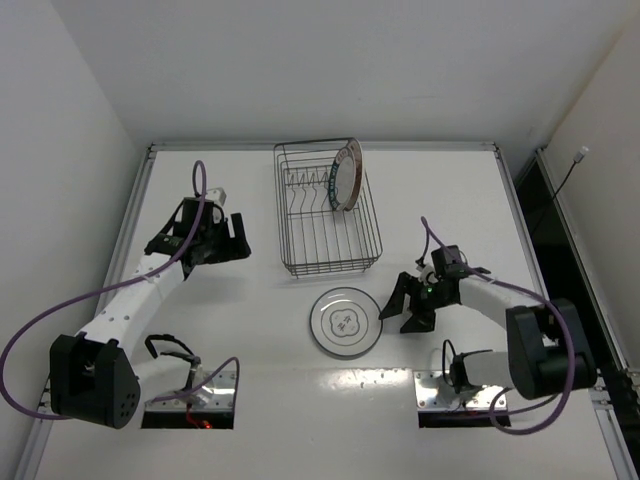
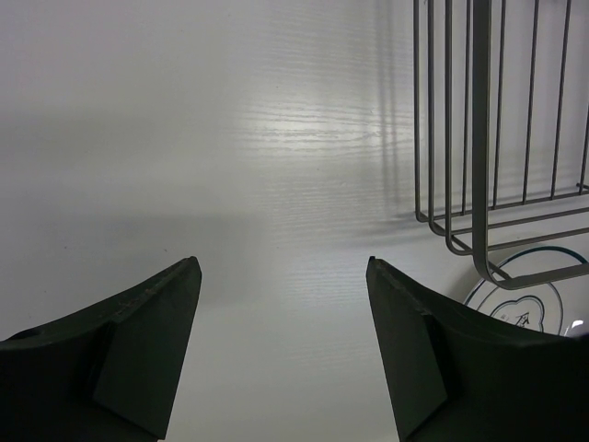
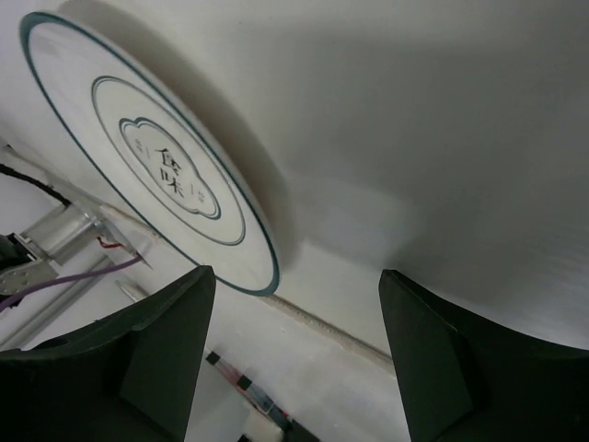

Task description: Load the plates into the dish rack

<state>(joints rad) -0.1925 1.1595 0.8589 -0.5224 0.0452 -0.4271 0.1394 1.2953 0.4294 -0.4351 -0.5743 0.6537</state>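
Ringed plate (image 1: 345, 322) flat near edge of dish rack (image 1: 330, 268); left pincer (image 1: 240, 238), right pincer (image 1: 401, 312) agape, empty.

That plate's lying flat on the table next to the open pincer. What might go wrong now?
1. The flat plate offers only a thin rim, so the right pincer may slip or shove it.
2. Carried to the dish rack, it might knock the plate standing there.

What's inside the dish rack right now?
A plate with red-orange marks stands on edge at the far right corner of the dish rack, beside the upright prongs. Whether another plate is hidden behind it cannot be told.
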